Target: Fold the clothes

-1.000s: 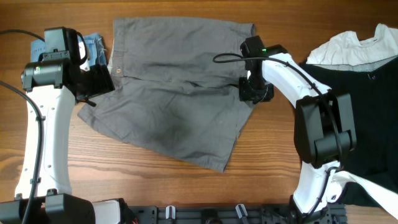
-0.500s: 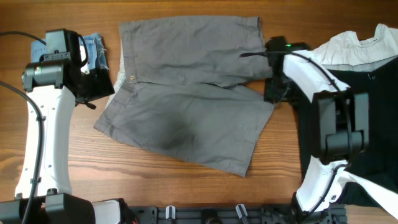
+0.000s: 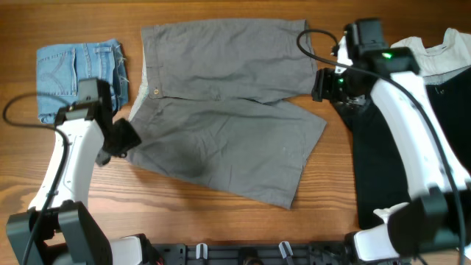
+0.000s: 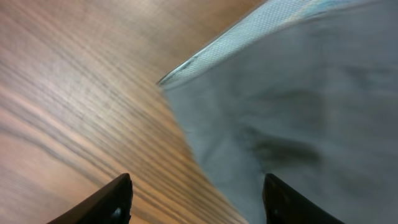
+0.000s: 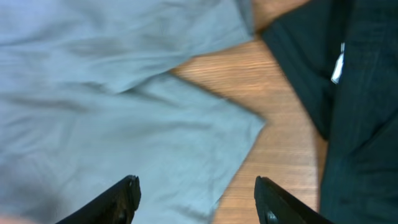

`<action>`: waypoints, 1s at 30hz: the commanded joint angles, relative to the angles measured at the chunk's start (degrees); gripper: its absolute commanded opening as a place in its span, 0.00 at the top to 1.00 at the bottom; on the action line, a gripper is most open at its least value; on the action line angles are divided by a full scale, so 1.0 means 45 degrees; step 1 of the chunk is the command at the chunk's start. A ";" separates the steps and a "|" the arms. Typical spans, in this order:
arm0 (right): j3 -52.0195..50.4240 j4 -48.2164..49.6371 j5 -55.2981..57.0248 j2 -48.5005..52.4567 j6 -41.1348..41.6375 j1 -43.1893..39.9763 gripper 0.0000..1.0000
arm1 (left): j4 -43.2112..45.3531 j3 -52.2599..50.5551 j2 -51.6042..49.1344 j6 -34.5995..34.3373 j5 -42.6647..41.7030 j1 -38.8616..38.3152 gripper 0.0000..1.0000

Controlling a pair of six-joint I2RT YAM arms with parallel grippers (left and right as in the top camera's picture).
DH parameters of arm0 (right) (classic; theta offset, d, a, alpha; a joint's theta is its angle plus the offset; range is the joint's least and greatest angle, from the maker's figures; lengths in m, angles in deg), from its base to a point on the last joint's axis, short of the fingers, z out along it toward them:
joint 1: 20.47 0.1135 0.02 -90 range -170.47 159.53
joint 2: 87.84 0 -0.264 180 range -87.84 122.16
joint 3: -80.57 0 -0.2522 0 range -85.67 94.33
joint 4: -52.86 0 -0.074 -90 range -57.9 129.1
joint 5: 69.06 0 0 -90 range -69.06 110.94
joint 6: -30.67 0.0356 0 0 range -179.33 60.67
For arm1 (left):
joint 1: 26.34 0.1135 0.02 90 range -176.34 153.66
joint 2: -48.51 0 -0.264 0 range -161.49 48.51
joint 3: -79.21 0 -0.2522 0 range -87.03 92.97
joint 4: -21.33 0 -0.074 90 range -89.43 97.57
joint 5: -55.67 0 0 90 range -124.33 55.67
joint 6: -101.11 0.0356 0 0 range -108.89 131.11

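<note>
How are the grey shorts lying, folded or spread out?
Spread out: the grey shorts lie flat on the wooden table, both legs splayed apart, neither leg doubled over.

Denim shorts [image 3: 77, 70] and black garment [image 3: 370, 171] lie well apart.

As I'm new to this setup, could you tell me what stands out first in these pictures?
The grey shorts lie spread flat mid-table, legs pointing right. The left gripper hovers open at their waistband corner, the right gripper open by the leg hems. Denim shorts lie beside them.

Spread left gripper [image 4: 198, 190] hangs above grey shorts' [image 4: 298, 118] edge.
</note>
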 commanded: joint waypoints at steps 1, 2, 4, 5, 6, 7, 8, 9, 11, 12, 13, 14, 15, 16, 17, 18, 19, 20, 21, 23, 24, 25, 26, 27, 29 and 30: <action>0.0223 -0.0685 -0.1253 -0.1083 -0.0248 0.0044 0.34 | 0.0884 -0.1137 -0.0073 -0.0879 -0.0262 0.0850 0.39; 0.0223 -0.0874 -0.1253 -0.1171 -0.0248 0.0044 0.33 | 0.1156 -0.1331 -0.0073 -0.0879 -0.0267 0.0981 0.39; 0.0189 -0.1307 -0.1253 -0.1224 -0.0253 0.0044 0.33 | 0.2123 -0.1817 -0.0073 -0.0850 -0.0437 0.1243 0.41; 0.0073 -0.1443 -0.1253 -0.1219 -0.0248 0.0044 0.33 | 0.2871 -0.2137 -0.0073 -0.0588 -0.0777 0.1350 0.41; -0.0083 -0.1457 -0.1258 -0.1219 -0.0243 0.0044 0.33 | 0.3492 -0.2385 -0.0073 -0.0277 -0.1151 0.1399 0.41; -0.0306 -0.1457 -0.1263 -0.1219 -0.0228 0.0044 0.33 | 0.4192 -0.2686 -0.0073 0.0058 -0.1520 0.1404 0.41; -0.0481 -0.1462 -0.1311 -0.1214 -0.0243 0.0044 0.33 | 0.4609 -0.2909 -0.0073 0.0214 -0.1783 0.1404 0.41; -0.0656 -0.1457 -0.1389 -0.1195 -0.0238 0.0049 0.33 | 0.4847 -0.3089 -0.0073 0.0223 -0.1953 0.1404 0.41; -0.1069 -0.1428 -0.1545 -0.1195 -0.0238 0.0053 0.33 | 0.5008 -0.3327 -0.0083 0.0238 -0.2030 0.1404 0.39; -0.1345 -0.1399 -0.1540 -0.1195 -0.0243 0.0053 0.33 | 0.5042 -0.3444 -0.0083 0.0301 -0.2021 0.1404 0.39; -0.1511 -0.1360 -0.1535 -0.1195 -0.0238 0.0053 0.33 | 0.5090 -0.3512 -0.0083 0.0437 -0.2025 0.1404 0.38; -0.1744 -0.1273 -0.1540 -0.1195 -0.0248 0.0053 0.33 | 0.5178 -0.3604 -0.0083 0.0680 -0.2025 0.1404 0.38; -0.1987 -0.1146 -0.1540 -0.1200 -0.0248 0.0053 0.33 | 0.5270 -0.3691 -0.0083 0.0928 -0.2025 0.1404 0.41; -0.2297 -0.1005 -0.1540 -0.1200 -0.0243 0.0053 0.33 | 0.5362 -0.3803 -0.0083 0.1098 -0.2011 0.1404 0.46; -0.2535 -0.0894 -0.1545 -0.1195 -0.0248 0.0053 0.33 | 0.5445 -0.3900 -0.0083 0.1282 -0.2011 0.1404 0.52; -0.2803 -0.0729 -0.1554 -0.1185 -0.0248 0.0053 0.33 | 0.5464 -0.3973 -0.0083 0.1277 -0.1957 0.1404 0.58; -0.3075 -0.0602 -0.1608 -0.1190 -0.0243 0.0053 0.33 | 0.5459 -0.4002 -0.0083 0.1277 -0.1928 0.1404 0.64; -0.3337 -0.0505 -0.1671 -0.1190 -0.0243 0.0053 0.33 | 0.5484 -0.4007 -0.0083 0.1273 -0.1933 0.1404 0.68; -0.3628 -0.0379 -0.1851 -0.1185 -0.0262 0.0053 0.33 | 0.5508 -0.4007 -0.0083 0.1273 -0.1933 0.1404 0.71; -0.4347 -0.0141 -0.2322 -0.1185 -0.0301 0.0053 0.33 | 0.5586 -0.4007 -0.0083 0.1277 -0.1933 0.1404 0.86; -0.4585 -0.0078 -0.2458 -0.1185 -0.0301 0.0053 0.33 | 0.5610 -0.4007 -0.0083 0.1273 -0.1933 0.1404 0.94; -0.5017 0.0044 -0.2603 -0.1185 -0.0296 0.0053 0.33 | 0.5634 -0.4002 -0.0078 0.1273 -0.1948 0.1404 0.96; -0.5348 0.0083 -0.2705 -0.1190 -0.0306 0.0053 0.33 | 0.5634 -0.3997 -0.0068 0.1277 -0.1943 0.1404 0.96; -0.5654 0.0117 -0.2817 -0.1190 -0.0359 0.0058 0.34 | 0.5629 -0.3993 -0.0068 0.1282 -0.1938 0.1404 0.96; -0.6285 0.0287 -0.3366 -0.1190 -0.0733 0.0136 0.34 | 0.5615 -0.3968 -0.0063 0.1277 -0.1948 0.1404 0.96; -0.6567 0.0316 -0.3638 -0.1190 -0.0782 0.0233 0.35 | 0.5542 -0.3910 -0.0063 0.1277 -0.1996 0.1404 0.96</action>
